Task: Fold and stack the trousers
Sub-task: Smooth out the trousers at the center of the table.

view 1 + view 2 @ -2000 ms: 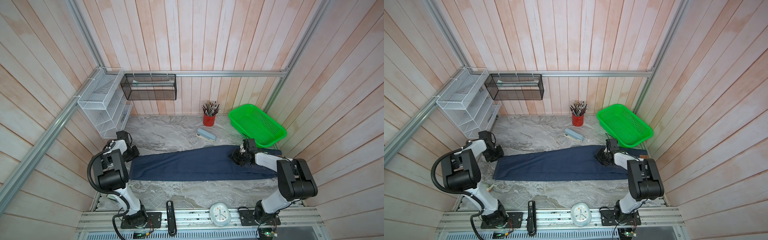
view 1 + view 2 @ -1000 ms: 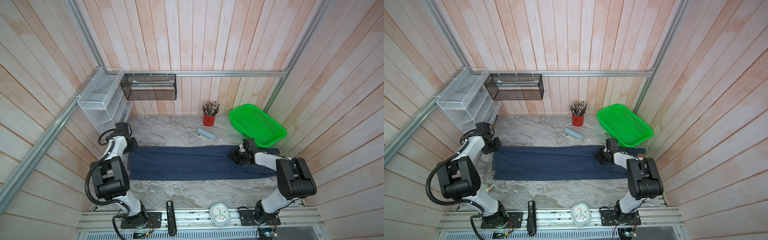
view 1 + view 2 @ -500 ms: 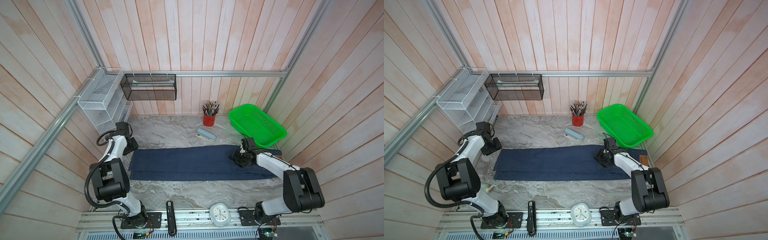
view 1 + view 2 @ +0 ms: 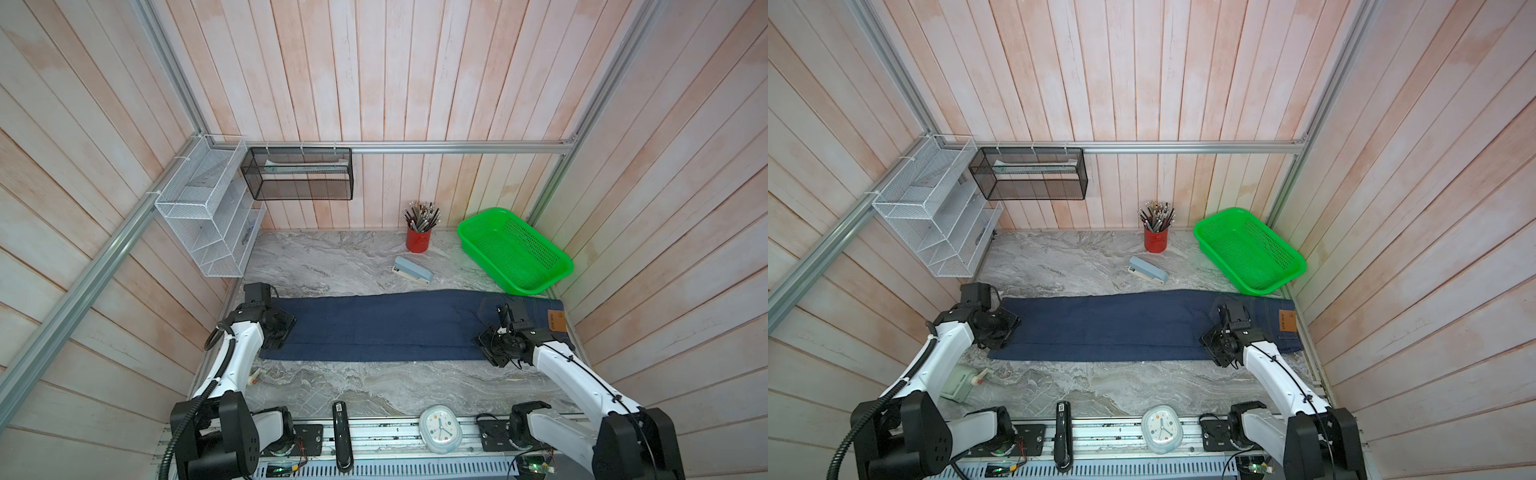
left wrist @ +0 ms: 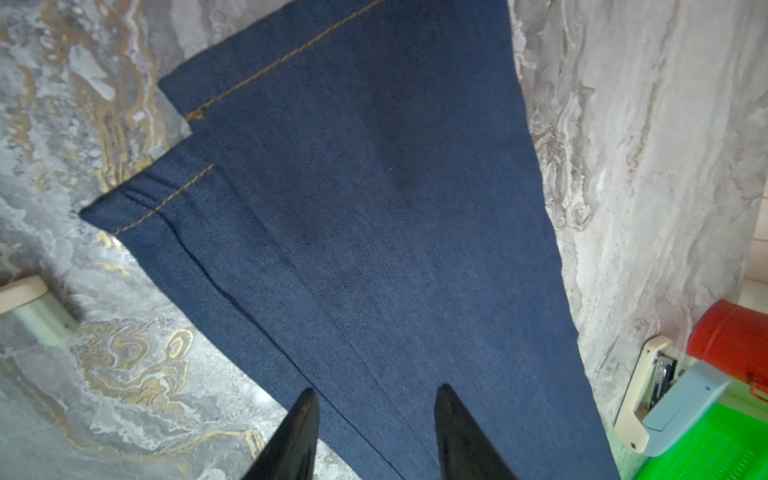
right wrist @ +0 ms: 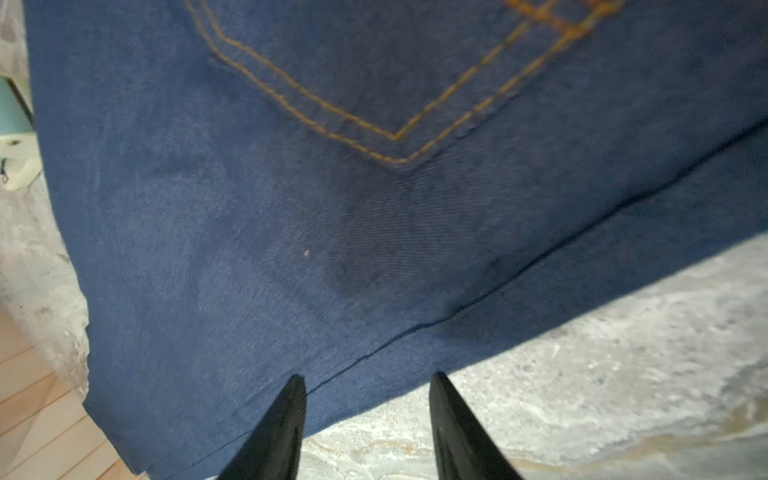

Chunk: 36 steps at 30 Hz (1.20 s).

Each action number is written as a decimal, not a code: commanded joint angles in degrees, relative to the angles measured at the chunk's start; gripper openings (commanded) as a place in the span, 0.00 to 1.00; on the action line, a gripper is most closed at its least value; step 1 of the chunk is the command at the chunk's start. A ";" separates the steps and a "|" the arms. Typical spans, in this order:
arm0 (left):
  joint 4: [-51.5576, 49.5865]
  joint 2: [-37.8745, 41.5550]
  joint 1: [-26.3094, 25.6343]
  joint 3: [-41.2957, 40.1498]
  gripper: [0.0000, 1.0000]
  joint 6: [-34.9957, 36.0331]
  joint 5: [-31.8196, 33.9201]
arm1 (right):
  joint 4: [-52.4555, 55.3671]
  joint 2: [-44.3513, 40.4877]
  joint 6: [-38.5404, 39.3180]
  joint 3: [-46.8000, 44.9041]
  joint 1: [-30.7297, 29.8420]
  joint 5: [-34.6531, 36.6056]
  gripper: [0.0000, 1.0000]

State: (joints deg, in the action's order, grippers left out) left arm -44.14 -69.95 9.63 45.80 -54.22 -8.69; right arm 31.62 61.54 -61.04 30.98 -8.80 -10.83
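The wrist views showed the left gripper (image 5: 377, 389) and right gripper (image 6: 366, 375) spread and empty above the trousers (image 5: 374, 208). Beneath them lay a grey marble tabletop (image 4: 332, 386), with plank walls (image 4: 374, 83) around.

Grey marble table (image 4: 332, 257), navy trousers (image 4: 374, 328) flat across, blue stapler (image 4: 411, 270), red pencil cup (image 4: 419, 240), green basket (image 4: 515, 253)

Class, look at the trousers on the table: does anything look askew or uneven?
Yes. The trousers lie flat, but their layers do not line up: at the leg ends the hems are staggered, and a strip of the lower layer shows along the near long edge. Nothing looks torn or spilled.
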 commanded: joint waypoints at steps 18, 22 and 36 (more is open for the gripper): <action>13.78 -6.63 9.78 -6.01 0.43 -7.05 3.82 | -4.86 6.41 5.27 -0.22 11.14 -0.67 0.48; 17.38 -10.10 9.75 -5.78 0.38 -7.35 0.96 | -5.32 8.20 6.09 0.09 11.74 -1.68 0.47; 19.62 -13.21 9.74 -5.50 0.19 -7.22 1.99 | -6.19 10.78 7.07 1.44 12.84 -2.27 0.47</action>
State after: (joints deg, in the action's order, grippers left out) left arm -25.54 -82.67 19.11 39.31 -61.87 -7.27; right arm 25.89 71.16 -55.02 31.46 3.60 -13.04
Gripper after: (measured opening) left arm 0.208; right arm 0.469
